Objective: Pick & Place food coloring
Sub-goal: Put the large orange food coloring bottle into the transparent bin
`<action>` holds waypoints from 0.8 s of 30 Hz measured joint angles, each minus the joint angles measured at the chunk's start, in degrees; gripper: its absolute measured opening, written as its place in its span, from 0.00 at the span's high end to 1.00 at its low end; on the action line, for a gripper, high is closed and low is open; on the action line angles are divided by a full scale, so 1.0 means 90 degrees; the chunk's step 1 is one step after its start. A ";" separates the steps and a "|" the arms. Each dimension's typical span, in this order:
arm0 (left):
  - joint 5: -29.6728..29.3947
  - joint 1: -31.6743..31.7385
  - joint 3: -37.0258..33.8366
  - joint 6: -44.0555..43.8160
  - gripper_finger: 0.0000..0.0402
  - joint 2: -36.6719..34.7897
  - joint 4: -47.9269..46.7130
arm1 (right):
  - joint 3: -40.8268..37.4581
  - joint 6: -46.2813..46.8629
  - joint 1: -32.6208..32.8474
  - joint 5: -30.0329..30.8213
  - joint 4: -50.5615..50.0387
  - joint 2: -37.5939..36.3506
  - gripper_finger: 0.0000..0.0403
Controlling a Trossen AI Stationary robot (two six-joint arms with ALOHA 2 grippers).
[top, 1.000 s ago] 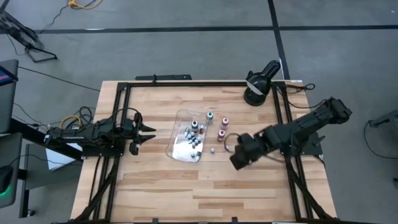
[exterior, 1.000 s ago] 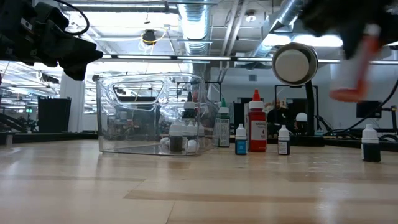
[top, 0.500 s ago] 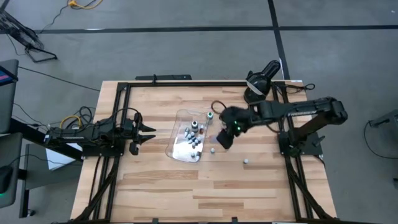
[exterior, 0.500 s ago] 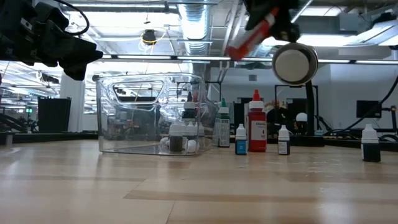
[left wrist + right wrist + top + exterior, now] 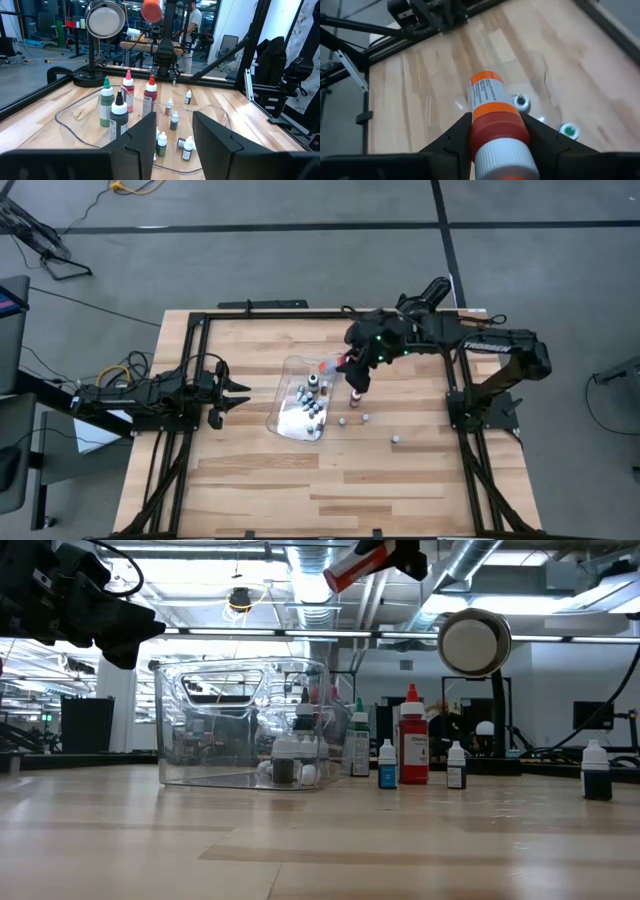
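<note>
Wooden planks make the table (image 5: 260, 470), and the clear tray (image 5: 285, 420) lies near its middle; every place below is told from this tray. The right gripper (image 5: 352, 365) hangs high in the air at the tray's far right corner, and its fingers are closed on a red bottle (image 5: 492, 117) of food coloring. The bottle's long axis slants, and its orange-ringed bottom end points over the tray, as the right wrist view shows. In the low view the same bottle (image 5: 357, 564) is tilted, well above the tray's rim. So the tray is below and a little ahead of this gripper; the drop probably needs a short move forward and then down. More small bottles (image 5: 314, 408) lie inside the tray, and others (image 5: 354, 396) stand just right of it. The left gripper (image 5: 238, 394) waits left of the tray, its fingers apart and empty. The right arm is clearly the nearer one.
</note>
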 joint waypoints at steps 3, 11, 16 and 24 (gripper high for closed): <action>0.0000 -0.0001 -0.0001 0.0000 0.71 -0.0001 0.0002 | 0.0062 -0.0369 -0.0082 0.0000 0.0021 -0.0002 0.69; 0.0000 -0.0001 0.0000 -0.0001 0.71 0.0000 0.0002 | 0.0063 -0.1028 -0.0074 0.0123 0.0017 -0.0002 0.69; 0.0000 0.0001 -0.0001 0.0000 0.71 0.0001 0.0000 | 0.0059 -0.1269 0.0036 0.0140 0.0031 0.0227 0.69; 0.0000 0.0001 -0.0001 0.0000 0.71 0.0001 0.0002 | 0.1200 -0.1936 0.0169 0.0121 -0.0276 0.1031 0.69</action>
